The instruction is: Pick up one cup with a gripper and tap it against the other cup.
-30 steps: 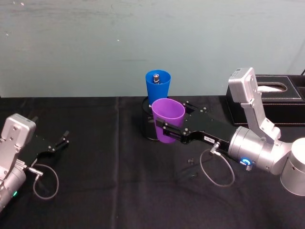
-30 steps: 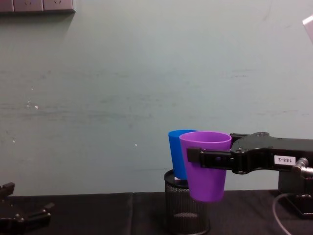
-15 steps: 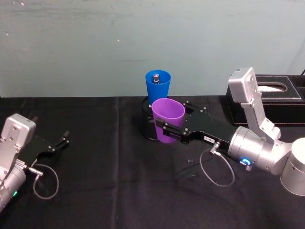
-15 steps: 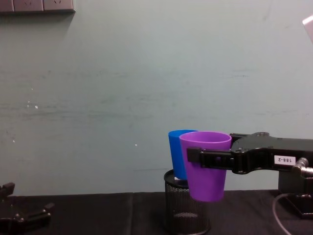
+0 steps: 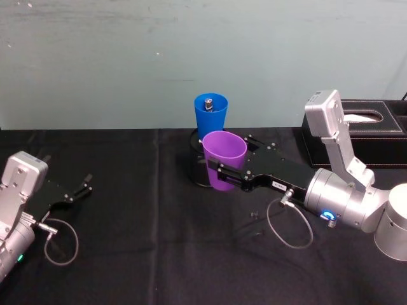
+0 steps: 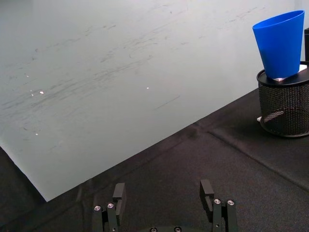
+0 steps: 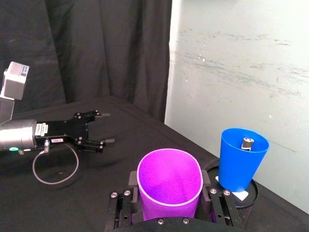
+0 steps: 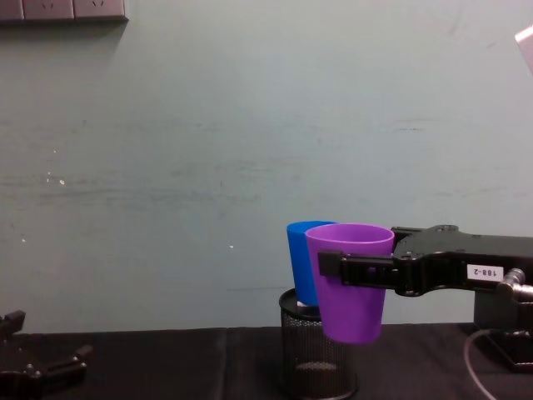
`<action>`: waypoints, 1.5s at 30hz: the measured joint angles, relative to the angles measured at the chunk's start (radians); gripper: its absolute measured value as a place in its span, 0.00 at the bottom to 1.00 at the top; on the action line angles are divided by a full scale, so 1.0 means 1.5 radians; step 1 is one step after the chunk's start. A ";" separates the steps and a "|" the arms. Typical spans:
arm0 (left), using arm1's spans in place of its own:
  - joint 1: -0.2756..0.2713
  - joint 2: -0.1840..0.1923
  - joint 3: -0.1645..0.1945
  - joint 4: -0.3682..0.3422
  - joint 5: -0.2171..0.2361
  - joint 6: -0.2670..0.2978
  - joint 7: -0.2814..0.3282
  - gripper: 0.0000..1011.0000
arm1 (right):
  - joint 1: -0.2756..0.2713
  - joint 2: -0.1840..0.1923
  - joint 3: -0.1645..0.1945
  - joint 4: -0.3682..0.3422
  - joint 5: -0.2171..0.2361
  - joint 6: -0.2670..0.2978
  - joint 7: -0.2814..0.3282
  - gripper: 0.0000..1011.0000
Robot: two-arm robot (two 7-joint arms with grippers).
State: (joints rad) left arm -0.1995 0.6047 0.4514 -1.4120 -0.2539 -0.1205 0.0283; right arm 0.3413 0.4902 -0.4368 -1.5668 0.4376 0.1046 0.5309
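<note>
My right gripper (image 5: 219, 173) is shut on the purple cup (image 5: 224, 152), holding it upright above the table. In the right wrist view the fingers (image 7: 126, 194) clamp both sides of the purple cup (image 7: 169, 181). The blue cup (image 5: 210, 114) stands just behind it on an upturned black mesh holder (image 8: 316, 362) and has a small metal piece inside. The right wrist view shows a narrow gap between the purple cup and the blue cup (image 7: 241, 162). From the chest, the purple cup (image 8: 350, 283) overlaps the blue cup (image 8: 296, 262). My left gripper (image 5: 81, 185) rests open at the far left.
A black tissue box (image 5: 362, 133) sits at the back right behind my right arm. A loose cable loop (image 5: 289, 229) hangs from the right wrist. The black cloth ends at a pale green wall close behind the cups.
</note>
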 joint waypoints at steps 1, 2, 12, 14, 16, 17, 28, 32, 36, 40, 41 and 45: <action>0.000 0.000 0.000 0.000 0.000 0.000 0.000 0.99 | 0.000 0.000 0.000 0.000 0.000 0.000 0.000 0.72; 0.000 0.000 0.000 0.000 0.000 0.000 0.000 0.99 | 0.000 0.000 0.000 0.000 0.000 0.000 0.000 0.71; 0.000 0.000 0.000 0.000 0.000 0.000 0.000 0.99 | 0.000 0.000 0.000 0.000 0.000 0.000 0.000 0.72; 0.000 0.000 0.000 0.000 0.000 0.000 0.000 0.99 | 0.000 0.000 0.000 0.000 0.000 0.000 0.000 0.71; 0.000 0.000 0.000 0.000 0.000 0.000 0.000 0.99 | 0.004 0.000 -0.004 0.002 0.003 0.002 0.003 0.72; 0.000 0.000 0.000 0.000 0.000 0.000 0.000 0.99 | 0.007 -0.001 -0.006 0.004 0.005 0.003 0.003 0.71; 0.000 0.000 0.000 0.000 0.000 0.000 0.000 0.99 | 0.062 -0.043 -0.028 0.079 0.010 0.019 -0.014 0.71; 0.000 0.000 0.000 0.000 0.000 0.000 0.000 0.99 | 0.084 -0.057 -0.032 0.110 -0.001 0.015 -0.024 0.71; 0.000 0.000 0.000 0.000 0.000 0.000 0.000 0.99 | 0.109 -0.075 -0.034 0.148 -0.019 0.001 -0.036 0.71; 0.000 0.000 0.000 0.000 0.000 0.000 0.000 0.99 | 0.126 -0.088 -0.034 0.173 -0.028 -0.004 -0.039 0.71; 0.000 0.000 0.000 0.000 0.000 0.000 0.000 0.99 | 0.129 -0.090 -0.034 0.178 -0.029 -0.004 -0.039 0.72; 0.000 0.000 0.000 0.000 0.000 0.000 0.000 0.99 | 0.139 -0.100 -0.032 0.197 -0.032 -0.004 -0.038 0.71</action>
State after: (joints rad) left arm -0.1995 0.6047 0.4514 -1.4120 -0.2539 -0.1205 0.0283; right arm 0.5496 0.3395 -0.4851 -1.2712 0.3899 0.0988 0.4736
